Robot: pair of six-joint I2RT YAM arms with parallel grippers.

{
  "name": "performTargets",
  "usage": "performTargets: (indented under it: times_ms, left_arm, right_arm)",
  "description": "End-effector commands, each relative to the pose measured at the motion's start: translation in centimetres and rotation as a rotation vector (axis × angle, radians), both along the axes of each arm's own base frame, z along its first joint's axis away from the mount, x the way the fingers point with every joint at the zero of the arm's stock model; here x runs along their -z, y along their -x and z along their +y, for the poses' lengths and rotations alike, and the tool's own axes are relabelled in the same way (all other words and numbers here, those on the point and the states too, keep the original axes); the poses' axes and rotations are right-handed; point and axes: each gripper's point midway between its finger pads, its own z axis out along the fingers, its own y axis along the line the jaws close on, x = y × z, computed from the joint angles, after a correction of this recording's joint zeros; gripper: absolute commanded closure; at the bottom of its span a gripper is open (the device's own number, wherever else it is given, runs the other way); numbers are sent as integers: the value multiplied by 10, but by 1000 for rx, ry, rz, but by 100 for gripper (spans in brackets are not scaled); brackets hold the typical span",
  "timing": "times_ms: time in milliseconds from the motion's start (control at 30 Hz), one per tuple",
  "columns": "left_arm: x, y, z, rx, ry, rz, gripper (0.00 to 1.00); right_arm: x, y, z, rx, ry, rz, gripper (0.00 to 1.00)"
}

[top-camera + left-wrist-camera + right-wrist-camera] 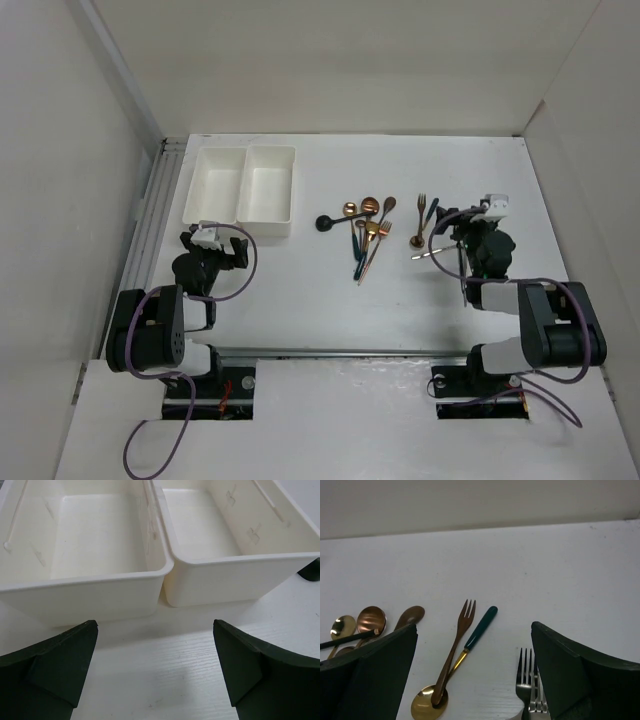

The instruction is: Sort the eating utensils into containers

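Observation:
Two joined white trays, left (pixel 218 185) and right (pixel 268 188), stand at the far left; in the left wrist view both left (pixel 95 580) and right (pixel 240 565) show nothing inside. My left gripper (pixel 213 243) (pixel 155 626) is open and empty just in front of them. The utensils lie in a loose cluster (pixel 365 235) at mid-table. My right gripper (pixel 468 225) (pixel 474 629) is open and empty. Ahead of it lie a copper fork (pixel 455 647) crossing a teal-handled gold spoon (pixel 480 627). A black fork (pixel 524 680) and a silver fork (pixel 537 702) lie by its right finger.
Copper and gold spoons (pixel 370 619) lie to the left of the right gripper. A black spoon (pixel 328 222) lies at the cluster's left end, nearest the trays. White walls enclose the table (pixel 330 310) on three sides. A metal rail (pixel 150 215) runs along the left edge.

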Motion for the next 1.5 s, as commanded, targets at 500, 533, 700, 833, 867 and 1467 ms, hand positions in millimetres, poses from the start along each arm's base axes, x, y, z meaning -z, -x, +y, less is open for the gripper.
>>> performTargets:
  times_ms: [500, 533, 700, 833, 867, 1467]
  left_arm:
    - [-184, -68, -30, 269, -368, -242, 0]
    - [-195, -84, -20, 220, -399, -193, 0]
    - [-224, -113, -4, 37, -460, -98, 0]
    - [-218, -112, -6, -28, -522, -4, 0]
    - [-209, -111, -12, -18, -520, 35, 0]
    - [-179, -90, -21, 36, -486, 146, 0]
  right_arm:
    - [-176, -26, -50, 258, 50, 686, 0]
    - [-127, -6, -68, 360, 65, 838, 7]
    - [7, 49, -73, 395, -85, 1234, 31]
    - [49, 83, -83, 479, -245, 1284, 37]
    - [55, 84, -82, 503, -281, 1284, 40]
    - [108, 108, -115, 607, -218, 1562, 43]
